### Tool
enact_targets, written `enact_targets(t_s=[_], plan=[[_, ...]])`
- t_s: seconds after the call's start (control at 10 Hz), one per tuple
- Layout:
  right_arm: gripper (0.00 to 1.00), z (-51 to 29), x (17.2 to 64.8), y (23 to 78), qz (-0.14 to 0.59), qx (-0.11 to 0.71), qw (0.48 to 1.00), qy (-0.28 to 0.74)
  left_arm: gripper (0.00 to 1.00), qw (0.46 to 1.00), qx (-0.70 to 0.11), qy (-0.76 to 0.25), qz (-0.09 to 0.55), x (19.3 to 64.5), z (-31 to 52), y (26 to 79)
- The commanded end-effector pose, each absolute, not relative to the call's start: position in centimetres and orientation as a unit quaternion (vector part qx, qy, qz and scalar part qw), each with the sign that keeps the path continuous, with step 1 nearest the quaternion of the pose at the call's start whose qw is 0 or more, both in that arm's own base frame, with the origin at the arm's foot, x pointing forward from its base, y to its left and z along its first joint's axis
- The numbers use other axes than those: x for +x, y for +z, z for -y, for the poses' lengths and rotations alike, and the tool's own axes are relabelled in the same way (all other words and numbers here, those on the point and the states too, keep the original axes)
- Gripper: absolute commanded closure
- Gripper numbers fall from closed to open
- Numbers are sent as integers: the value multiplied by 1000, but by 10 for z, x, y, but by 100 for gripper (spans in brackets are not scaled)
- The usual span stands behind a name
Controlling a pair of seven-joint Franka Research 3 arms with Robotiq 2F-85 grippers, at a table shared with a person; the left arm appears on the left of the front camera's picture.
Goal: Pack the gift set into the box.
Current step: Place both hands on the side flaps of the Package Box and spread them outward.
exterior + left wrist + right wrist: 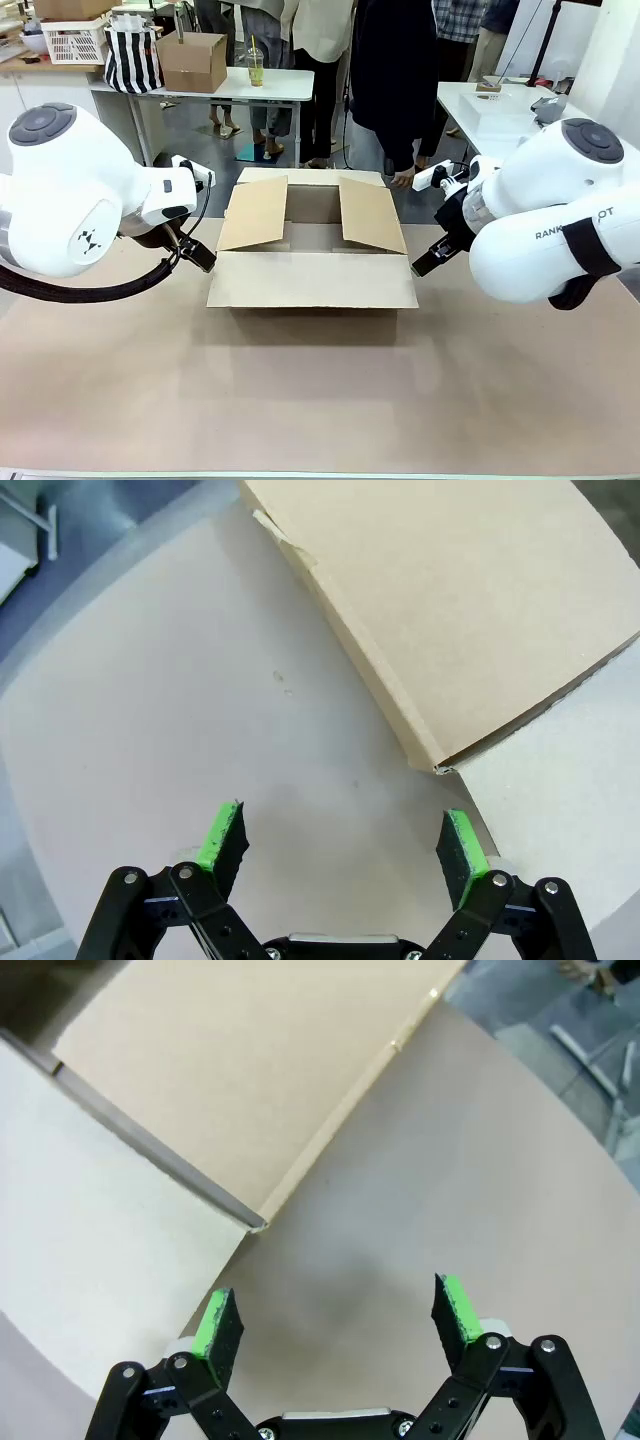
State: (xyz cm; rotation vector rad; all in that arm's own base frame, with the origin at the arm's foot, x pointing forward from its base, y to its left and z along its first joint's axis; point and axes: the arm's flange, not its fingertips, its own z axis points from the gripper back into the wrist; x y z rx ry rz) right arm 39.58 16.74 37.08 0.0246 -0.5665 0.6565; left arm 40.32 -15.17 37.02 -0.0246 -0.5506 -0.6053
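Bare brown table (320,400) spreads nearest to us. Midway between its left and right edges, toward the far edge, sits the box (312,240). Its near flap (312,280) lies folded out flat toward us. The far flap (312,176) points back toward the person (390,80) standing at the far edge. The two side flaps (255,212) lean inward over the opening, so we see just a strip of the inside between them. We judge that the gift set is not yet packed and that the step in hand is clearing that opening.

Flanking the box are the left arm (70,190) and the right arm (560,220). The left tool (200,257) hangs just beside the box's near left corner, and the right tool (425,265) just beside its near right corner. Both are released: in each wrist view the green pads (222,835) stand wide apart with nothing between them, above bare table.

To do this well, we would have each tool catch the free edge of its own side flap and swing the two outward together. We would pinch lightly so the cardboard does not crease, and pull outward rather than forward so the box does not slide toward the far edge.

For writing, we read "RANK" and "OT" in grey lettering (553,236) on the right arm, and see a small dark emblem (90,240) on the left arm. The cardboard we see looks plain.
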Motion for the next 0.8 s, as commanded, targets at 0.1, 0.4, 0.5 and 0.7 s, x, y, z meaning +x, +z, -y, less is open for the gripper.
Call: enact_targets(t_s=[0.1, 0.4, 0.5, 0.7], plan=[[0, -168, 396, 371, 275, 12, 907, 318, 0, 917, -12, -294, 268, 403, 152, 370], [0, -168, 396, 371, 275, 12, 907, 318, 0, 917, -12, -294, 268, 403, 152, 370], [0, -168, 396, 371, 275, 12, 907, 318, 0, 917, -12, -294, 268, 403, 152, 370], [0, -162, 381, 393, 207, 2, 937, 281, 0, 927, -24, -292, 235, 384, 149, 393]])
